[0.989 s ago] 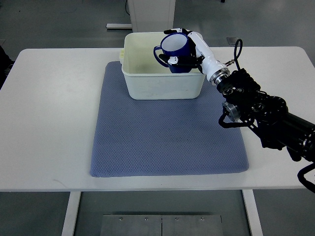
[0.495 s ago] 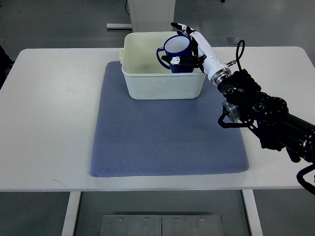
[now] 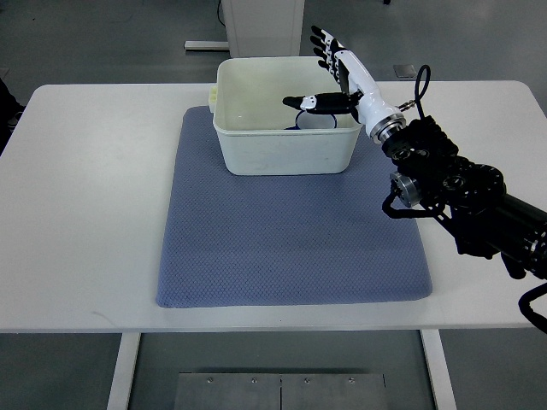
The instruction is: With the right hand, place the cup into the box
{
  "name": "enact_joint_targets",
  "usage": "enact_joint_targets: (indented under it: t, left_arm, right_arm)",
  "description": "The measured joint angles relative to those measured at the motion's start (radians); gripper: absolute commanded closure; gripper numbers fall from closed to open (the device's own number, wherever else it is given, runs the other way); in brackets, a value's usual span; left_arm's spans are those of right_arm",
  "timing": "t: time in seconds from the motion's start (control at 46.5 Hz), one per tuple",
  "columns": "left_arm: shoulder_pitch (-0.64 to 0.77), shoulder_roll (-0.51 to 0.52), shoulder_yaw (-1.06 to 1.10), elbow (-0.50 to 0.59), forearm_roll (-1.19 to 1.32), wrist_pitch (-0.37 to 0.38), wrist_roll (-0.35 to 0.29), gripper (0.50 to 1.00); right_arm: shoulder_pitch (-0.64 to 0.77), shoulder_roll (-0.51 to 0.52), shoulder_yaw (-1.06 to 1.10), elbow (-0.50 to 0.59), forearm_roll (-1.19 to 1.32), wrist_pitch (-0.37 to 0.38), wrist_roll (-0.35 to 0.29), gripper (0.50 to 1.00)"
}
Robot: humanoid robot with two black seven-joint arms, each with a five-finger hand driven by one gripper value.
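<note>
The right hand (image 3: 335,70) hangs over the far right corner of the box (image 3: 285,152) with its fingers (image 3: 323,44) spread wide and straight, holding nothing; the thumb reaches out leftward above the box's inside. Directly beneath that thumb, the blue cup (image 3: 313,120) sits down inside the box, against its right near wall, upright with its white interior showing; only its rim and a sliver of blue side are visible over the box wall. The hand does not touch the cup. The cream box stands on the far edge of a blue-grey mat (image 3: 291,248), which covers the middle of the white table (image 3: 85,213). The black forearm (image 3: 453,192) runs back from the wrist across the table's right side toward its near right corner, passing over the mat's right edge.
</note>
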State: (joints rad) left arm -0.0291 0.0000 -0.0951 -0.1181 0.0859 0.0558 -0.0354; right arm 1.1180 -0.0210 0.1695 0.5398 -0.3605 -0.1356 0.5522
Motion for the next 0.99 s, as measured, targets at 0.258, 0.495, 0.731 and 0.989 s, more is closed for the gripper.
enact_joint_targets:
  t: [0.258, 0.495, 0.731, 0.989]
  left_arm:
    - [0.0, 0.0, 0.0, 0.0, 0.0, 0.0, 0.0, 0.5]
    - [0.0, 0.0, 0.0, 0.0, 0.0, 0.0, 0.0, 0.5]
    - [0.0, 0.0, 0.0, 0.0, 0.0, 0.001, 0.0, 0.5]
    - [0.0, 0.0, 0.0, 0.0, 0.0, 0.001, 0.0, 0.5]
  right_arm:
    - [0.013, -0.139, 0.049, 0.057, 0.0, 0.007, -0.002, 0.505]
    - [-0.013, -0.308, 0.053, 0.182, 0.014, 0.01, -0.002, 0.502]
    - [-0.072, -0.426, 0.066, 0.268, 0.045, 0.01, 0.0, 0.5]
    - [-0.237, -0.435, 0.254, 0.271, 0.044, 0.01, 0.009, 0.5]
